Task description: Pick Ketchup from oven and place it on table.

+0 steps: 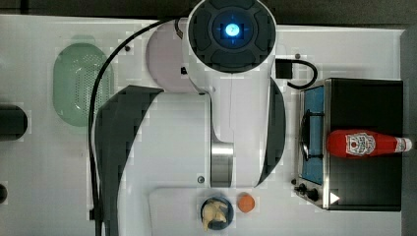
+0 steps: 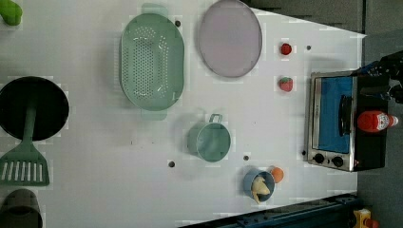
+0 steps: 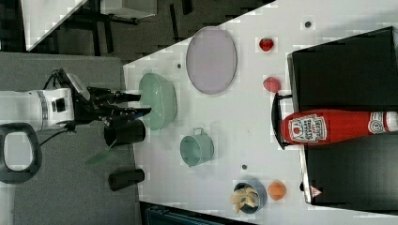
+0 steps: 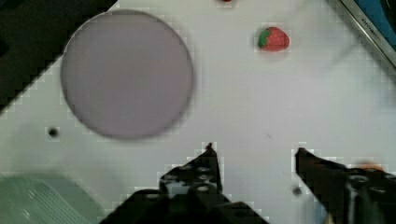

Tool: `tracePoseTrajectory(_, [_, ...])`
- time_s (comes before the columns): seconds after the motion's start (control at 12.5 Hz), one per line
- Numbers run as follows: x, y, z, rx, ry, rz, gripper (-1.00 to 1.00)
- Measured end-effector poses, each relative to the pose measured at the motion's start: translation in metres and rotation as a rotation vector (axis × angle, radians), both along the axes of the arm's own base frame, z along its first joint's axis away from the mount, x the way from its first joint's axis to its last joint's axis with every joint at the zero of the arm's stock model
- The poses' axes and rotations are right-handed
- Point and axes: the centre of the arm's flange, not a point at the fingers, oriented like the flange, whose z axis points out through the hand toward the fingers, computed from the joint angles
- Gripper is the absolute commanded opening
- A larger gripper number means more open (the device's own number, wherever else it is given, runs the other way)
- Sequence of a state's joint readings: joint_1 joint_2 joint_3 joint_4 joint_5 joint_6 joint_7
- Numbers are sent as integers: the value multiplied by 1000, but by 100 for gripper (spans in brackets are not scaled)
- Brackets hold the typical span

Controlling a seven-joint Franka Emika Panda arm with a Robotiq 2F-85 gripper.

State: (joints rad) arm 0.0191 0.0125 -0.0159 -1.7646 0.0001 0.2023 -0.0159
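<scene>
The ketchup [image 1: 366, 144] is a red bottle with a white cap. It rests on the black top of the oven [image 1: 364, 103] at the top view's right, cap pointing right. The left view shows the ketchup [image 2: 375, 121] on the oven [image 2: 332, 118], and the right view shows the ketchup [image 3: 333, 127] on the oven [image 3: 347, 61]. My gripper [image 4: 254, 150] is open with nothing between its fingers. It hangs above the white table [image 4: 243, 93], and a corner of the oven [image 4: 369, 23] is in the wrist view. In the right view my gripper [image 3: 140, 104] is at the far left, well away from the bottle.
A pale pink plate [image 4: 126, 74] and a strawberry [image 4: 273, 38] lie below the gripper. On the table stand a green colander [image 2: 152, 61], a green cup [image 2: 209, 141], a blue bowl [image 2: 259, 184] beside an orange [image 2: 277, 174], and a black pan [image 2: 33, 107] with a green spatula.
</scene>
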Motion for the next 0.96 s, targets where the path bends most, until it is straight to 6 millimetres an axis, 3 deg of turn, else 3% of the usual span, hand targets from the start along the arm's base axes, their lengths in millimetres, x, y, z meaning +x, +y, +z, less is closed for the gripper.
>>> tracePoseTrajectory(0.08, [-34,-4,-7,11,67,-12,59])
tracePoseTrajectory(0.16, [-71,-12,0,5,106,-24,81])
tracePoseTrajectory(0.24, [-100,-21,16,7,92,-41,100])
tracePoseTrajectory(0.4, [-132,-37,65,35,-33,-76,100])
tracePoseTrajectory(0.56, [-136,-59,108,49,-154,-117,100])
tracePoseTrajectory(0.64, [-133,-74,114,67,-203,-148,100])
tracePoseTrajectory(0.8, [-130,-116,105,53,-224,-221,100])
tracePoseTrajectory(0.96, [-128,-172,77,62,-202,-332,100])
